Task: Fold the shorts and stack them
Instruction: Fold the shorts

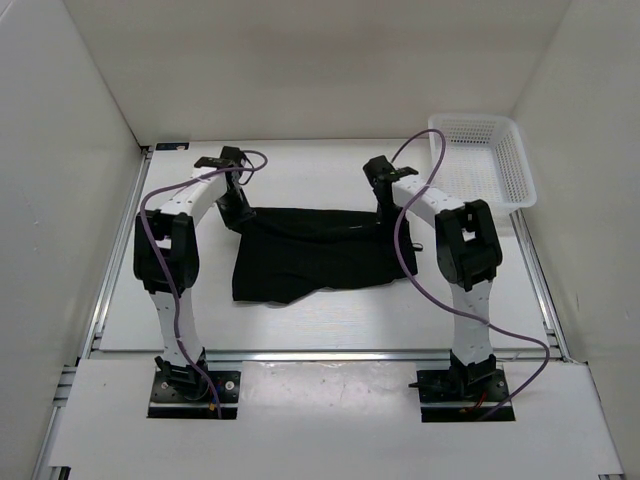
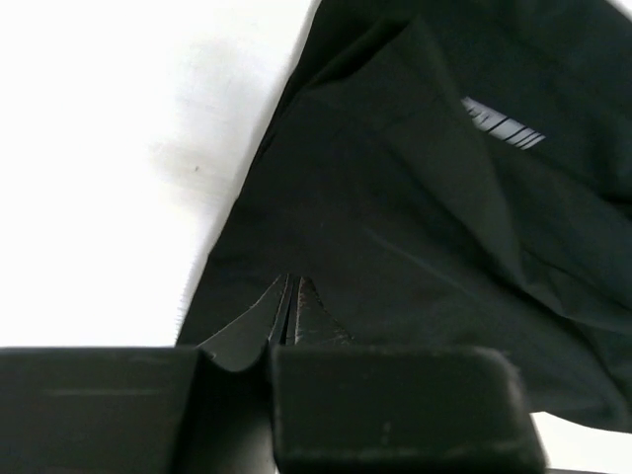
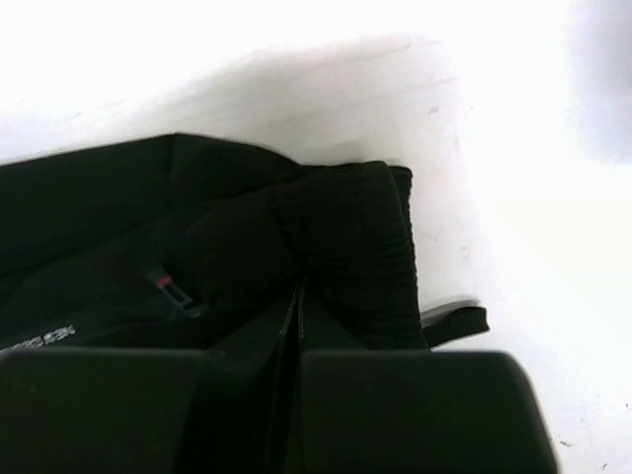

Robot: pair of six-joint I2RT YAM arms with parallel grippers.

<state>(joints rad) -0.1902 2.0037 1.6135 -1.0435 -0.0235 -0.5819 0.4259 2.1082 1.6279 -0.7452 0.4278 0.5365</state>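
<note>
Shorts are spread on the table, far corners clamped in the left gripper and right gripper; for a clean fold, both corners should be lifted level, kept taut, and carried evenly to the near hem.

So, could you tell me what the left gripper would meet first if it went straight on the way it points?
The shorts: the left gripper looks shut on their black fabric, with the table probably right beneath.
</note>
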